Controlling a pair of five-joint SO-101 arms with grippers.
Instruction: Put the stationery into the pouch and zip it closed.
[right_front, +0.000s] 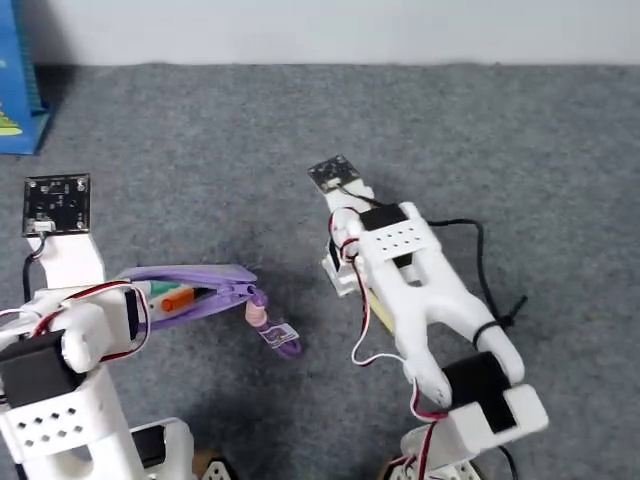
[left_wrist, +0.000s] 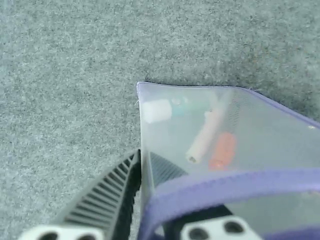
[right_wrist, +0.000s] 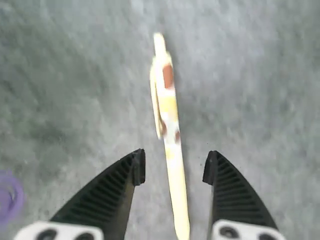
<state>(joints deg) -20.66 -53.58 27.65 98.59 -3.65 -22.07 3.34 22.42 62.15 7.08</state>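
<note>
No lettering can be read; the markings on the blue box (right_front: 18, 100) are too small.

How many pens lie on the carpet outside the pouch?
1: the yellow pen lies on the grey carpet between the right gripper's open jaws, not yet gripped. Others may be hidden from view.

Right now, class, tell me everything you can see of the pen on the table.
The pen is slim, seemingly plastic, cream-yellow with reddish-brown patches and a clip along one side. It lies flat on the grey table cover, lengthwise between the fingers of the open right gripper, with a gap on each side. Only the cover seems to touch it.
</note>
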